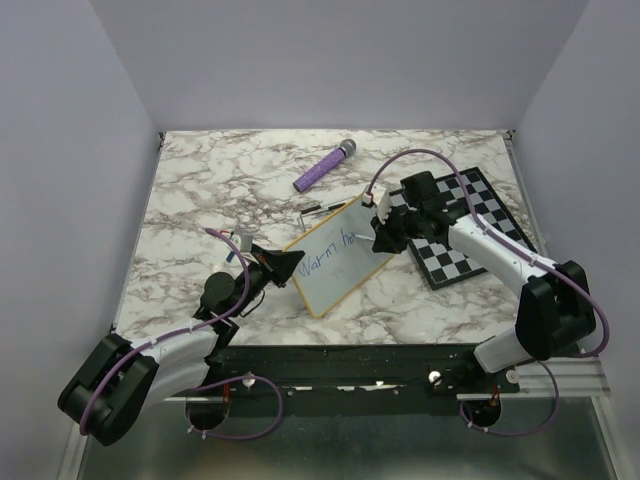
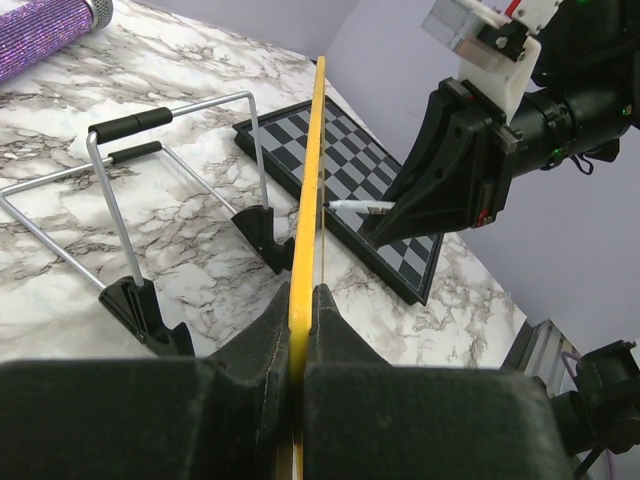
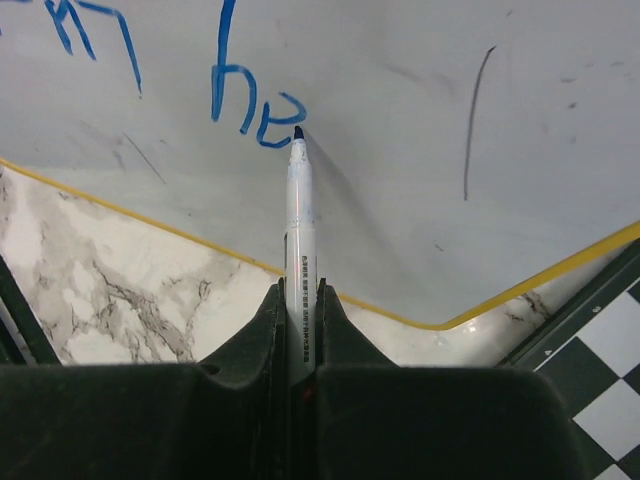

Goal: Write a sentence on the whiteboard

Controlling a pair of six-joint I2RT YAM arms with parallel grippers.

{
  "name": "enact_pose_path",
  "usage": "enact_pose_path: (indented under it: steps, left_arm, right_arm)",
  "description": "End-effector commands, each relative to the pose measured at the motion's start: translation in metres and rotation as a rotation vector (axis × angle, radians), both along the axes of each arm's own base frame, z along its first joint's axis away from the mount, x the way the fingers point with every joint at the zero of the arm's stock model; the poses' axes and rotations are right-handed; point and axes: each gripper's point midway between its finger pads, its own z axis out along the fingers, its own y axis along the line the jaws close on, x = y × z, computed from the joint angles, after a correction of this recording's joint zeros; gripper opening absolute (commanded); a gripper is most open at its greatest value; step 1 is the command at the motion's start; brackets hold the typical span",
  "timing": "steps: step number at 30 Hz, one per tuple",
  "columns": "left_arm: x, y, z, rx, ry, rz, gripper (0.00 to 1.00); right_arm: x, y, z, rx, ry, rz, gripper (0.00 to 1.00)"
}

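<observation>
a: why is the left end effector [image 2: 303, 300] pinched shut on the yellow frame of the whiteboard [image 1: 335, 275]?
b: to brace it, i'd say. the board stands tilted up off the bench [image 1: 200, 190], about mid-bench, with a wire stand [image 2: 128, 124] behind it. it would likely slide or tip under the pen otherwise.
a: and the writing?
b: the sentence [image 3: 245, 115] reads "warm he" in blue, so i judge it's under half done. the marker [image 3: 300, 220] has its tip on the white face right after the "e".
a: the right end effector [image 3: 300, 295]?
b: squeezed narrow round the marker's barrel, with the pen pointing straight out ahead so the wrist camera looks along it. the chessboard [image 1: 470, 235] lies flat just to its right.
a: any risk?
b: pressing too hard could rock the board in that pinch.
</observation>
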Motion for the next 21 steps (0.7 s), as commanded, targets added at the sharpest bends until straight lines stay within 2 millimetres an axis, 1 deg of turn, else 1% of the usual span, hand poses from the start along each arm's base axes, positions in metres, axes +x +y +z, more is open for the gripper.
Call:
enact_pose_path:
  steps: [1, 2, 4, 14, 19, 21]
  left_arm:
    - [-0.005, -0.004, -0.007, 0.042, -0.009, -0.035, 0.00]
    - [-0.005, -0.004, -0.006, 0.040, -0.009, -0.035, 0.00]
    - [-0.005, -0.004, -0.006, 0.041, -0.010, -0.036, 0.00]
    - [-0.006, -0.004, -0.007, 0.040, -0.009, -0.036, 0.00]
    - [-0.006, -0.004, -0.007, 0.040, -0.009, -0.036, 0.00]
    - [-0.005, -0.004, -0.006, 0.039, -0.012, -0.035, 0.00]
  right_arm:
    - [0.019, 0.002, 0.031, 0.050, -0.109, -0.049, 0.01]
    - [0.021, 0.001, 0.035, 0.054, -0.125, -0.057, 0.01]
    - [0.022, 0.000, 0.036, 0.058, -0.129, -0.058, 0.00]
    - [0.030, -0.008, 0.021, 0.008, -0.109, -0.111, 0.00]
    - [0.029, -0.008, 0.017, 0.000, -0.095, -0.100, 0.01]
    - [0.027, -0.008, 0.012, -0.005, -0.073, -0.093, 0.01]
